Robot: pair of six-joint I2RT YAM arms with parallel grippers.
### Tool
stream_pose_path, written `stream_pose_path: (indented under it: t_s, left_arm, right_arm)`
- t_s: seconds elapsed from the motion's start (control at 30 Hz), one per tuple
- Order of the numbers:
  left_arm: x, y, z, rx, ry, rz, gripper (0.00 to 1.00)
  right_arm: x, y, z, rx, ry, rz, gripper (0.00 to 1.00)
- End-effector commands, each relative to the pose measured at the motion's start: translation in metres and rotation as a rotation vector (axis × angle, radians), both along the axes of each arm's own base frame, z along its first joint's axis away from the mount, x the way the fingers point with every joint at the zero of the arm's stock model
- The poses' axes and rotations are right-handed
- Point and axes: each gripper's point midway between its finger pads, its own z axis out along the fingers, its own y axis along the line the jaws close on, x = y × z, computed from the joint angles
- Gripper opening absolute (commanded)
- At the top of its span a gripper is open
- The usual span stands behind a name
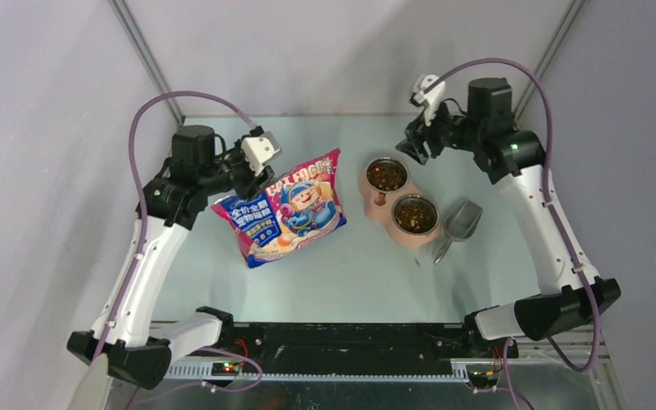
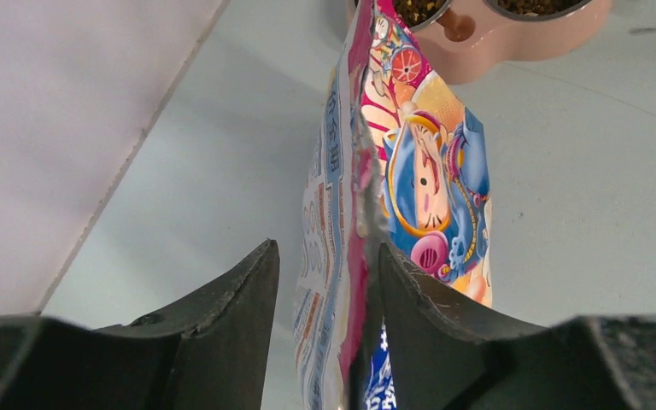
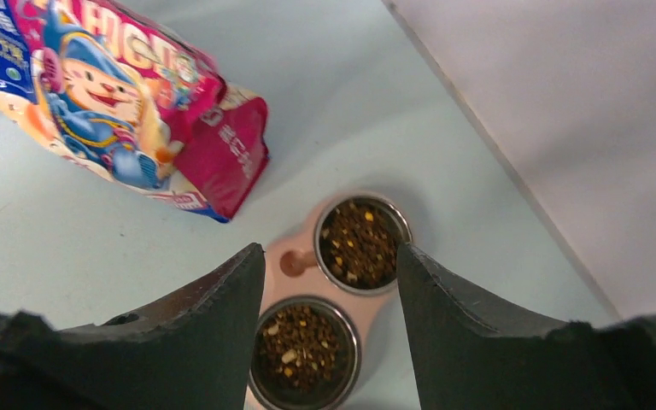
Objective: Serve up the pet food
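1. Left claw (image 1: 253,175): released. The fingers (image 2: 222,316) stand apart on either side of the upper edge of the bag (image 1: 286,209). That edge lies against the right finger and clear of the left one, with no clamp on it.
2. Bag: glossy blue, pink and red cartoon print, resting on the desk (image 1: 350,282) left of centre.
3. Pink feeder (image 1: 383,203): just right of the bag, holding 2 metal bowls.
4. Pet food (image 1: 387,176): dark brown kibble with some lighter pieces, present in both bowls.
5. Grey metal scoop (image 1: 461,222): lying on the desk just right of the feeder.
6. Right claw (image 1: 412,147): released, fingers wide, nothing between them. It hangs above the far bowl.
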Motion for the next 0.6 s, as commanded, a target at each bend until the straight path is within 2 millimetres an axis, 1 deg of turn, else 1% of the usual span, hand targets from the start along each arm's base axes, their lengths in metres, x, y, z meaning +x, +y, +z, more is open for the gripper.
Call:
stream_pose_path:
  t_s: [0.0, 0.03, 0.1, 0.13, 0.17, 0.2, 0.23, 0.27, 0.3, 0.33, 0.37, 0.4, 0.43, 0.47, 0.5, 0.53, 0.57]
  left_arm:
    - [-0.019, 0.004, 0.033, -0.062, -0.085, 0.021, 0.54]
    - [-0.024, 0.005, 0.04, -0.07, -0.099, 0.02, 0.54]
    - [-0.033, 0.007, 0.042, -0.066, -0.108, 0.014, 0.55]
    - [-0.038, 0.01, 0.04, -0.054, -0.102, 0.016, 0.55]
    - [-0.042, 0.015, 0.042, -0.047, -0.115, 0.034, 0.55]
    - [-0.048, 0.02, 0.045, -0.044, -0.129, 0.052, 0.56]
    - [-0.046, 0.03, 0.04, -0.033, -0.124, 0.119, 0.57]
    - [-0.049, 0.037, 0.046, -0.042, -0.156, 0.161, 0.59]
    - [-0.045, 0.052, 0.038, -0.029, -0.146, 0.257, 0.61]
    - [-0.047, 0.061, 0.045, -0.046, -0.182, 0.313, 0.65]
    - [-0.043, 0.077, 0.035, -0.048, -0.165, 0.422, 0.68]
    - [-0.043, 0.087, 0.04, -0.067, -0.195, 0.479, 0.73]
    - [-0.04, 0.103, 0.032, -0.07, -0.18, 0.584, 0.76]
    - [-0.041, 0.111, 0.029, -0.075, -0.176, 0.632, 0.81]
    - [-0.042, 0.122, 0.023, -0.094, -0.147, 0.72, 0.84]
    - [-0.041, 0.129, 0.019, -0.103, -0.123, 0.769, 0.87]
    - [-0.044, 0.13, 0.016, -0.133, -0.08, 0.802, 0.89]
  right_arm:
    - [-0.006, -0.031, 0.017, 0.113, 0.029, -0.104, 0.63]
    - [-0.008, -0.035, 0.018, 0.129, 0.036, -0.116, 0.63]
    - [-0.01, -0.058, 0.018, 0.167, 0.056, -0.185, 0.66]
    - [-0.017, -0.065, 0.015, 0.178, 0.073, -0.207, 0.68]
    - [-0.017, -0.079, 0.011, 0.178, 0.085, -0.258, 0.69]
    - [-0.024, -0.086, 0.008, 0.183, 0.098, -0.29, 0.72]
    - [-0.024, -0.102, 0.001, 0.175, 0.119, -0.358, 0.73]
    - [-0.029, -0.113, -0.004, 0.178, 0.136, -0.41, 0.76]
    - [-0.029, -0.134, -0.013, 0.162, 0.167, -0.506, 0.76]
    - [-0.032, -0.144, -0.018, 0.15, 0.18, -0.558, 0.78]
    - [-0.033, -0.163, -0.028, 0.119, 0.212, -0.67, 0.8]
    - [-0.034, -0.171, -0.033, 0.106, 0.231, -0.724, 0.85]
    - [-0.036, -0.187, -0.042, 0.079, 0.26, -0.828, 0.88]
    - [-0.038, -0.194, -0.046, 0.069, 0.275, -0.878, 0.91]
    - [-0.041, -0.204, -0.052, 0.061, 0.302, -0.956, 0.92]
    - [-0.043, -0.208, -0.054, 0.058, 0.313, -0.986, 0.93]
    - [-0.047, -0.212, -0.056, 0.06, 0.324, -1.027, 0.94]
